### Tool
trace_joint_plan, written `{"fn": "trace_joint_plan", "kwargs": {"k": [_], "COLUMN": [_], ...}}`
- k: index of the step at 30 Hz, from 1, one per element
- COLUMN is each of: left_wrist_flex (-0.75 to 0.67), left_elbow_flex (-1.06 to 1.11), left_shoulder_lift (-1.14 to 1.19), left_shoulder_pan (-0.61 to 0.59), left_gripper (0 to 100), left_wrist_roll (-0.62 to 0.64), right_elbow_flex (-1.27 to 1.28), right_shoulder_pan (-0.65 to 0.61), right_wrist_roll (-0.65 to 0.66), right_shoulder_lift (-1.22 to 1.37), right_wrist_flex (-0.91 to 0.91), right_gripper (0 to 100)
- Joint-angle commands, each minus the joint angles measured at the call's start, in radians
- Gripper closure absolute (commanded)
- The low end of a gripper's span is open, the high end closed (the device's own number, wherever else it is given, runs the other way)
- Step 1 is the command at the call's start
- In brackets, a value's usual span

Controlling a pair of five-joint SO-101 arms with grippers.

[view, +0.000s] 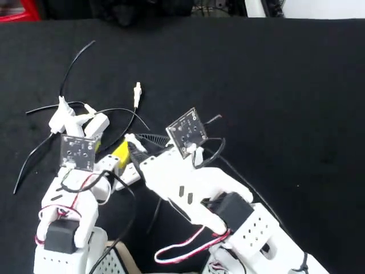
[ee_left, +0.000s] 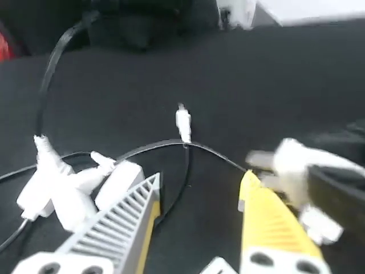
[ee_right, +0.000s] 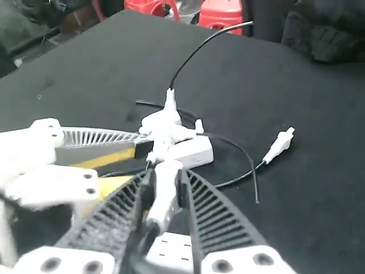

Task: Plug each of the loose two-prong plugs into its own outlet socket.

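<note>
A black table (view: 274,85) with a red object (view: 17,10) lying beyond its far corner

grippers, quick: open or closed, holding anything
Left gripper: open, holding nothing.
Right gripper: closed on a white plug.

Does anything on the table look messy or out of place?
Yes. Black cables loop and cross around the white plug cluster, a tangle. One loose plug lies apart from it, unplugged. The right gripper is shut on a second plug.
</note>
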Motion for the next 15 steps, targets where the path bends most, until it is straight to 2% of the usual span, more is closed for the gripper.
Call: {"fn": "trace_joint_plan", "kwargs": {"k": [1, 8, 11, 15], "left_wrist_flex": [-0.04, 0.0, 0.074, 0.187], "left_elbow_flex": [-0.018, -0.022, -0.05, -0.061], "left_shoulder_lift": [-0.009, -0.009, -0.009, -0.009], "left_shoulder_pan": [-0.025, -0.038, -0.093, -0.242], "left_gripper": [77, 77, 78, 78], "left_wrist_roll": [0.017, 0.002, -0.095, -0.226], "right_elbow_flex": [-0.045, -0.058, -0.088, -0.162], "right_shoulder_pan": [-0.029, 0.017, 0.072, 0.101], "right_wrist_roll": [0.034, 0.112, 0.129, 0.126], "right_shoulder_lift": [0.012, 0.012, 0.018, 0.119], "right_wrist_flex": [0.044, 0.051, 0.092, 0.153], "right_gripper": [98.7, 98.7, 98.8, 98.8]}}
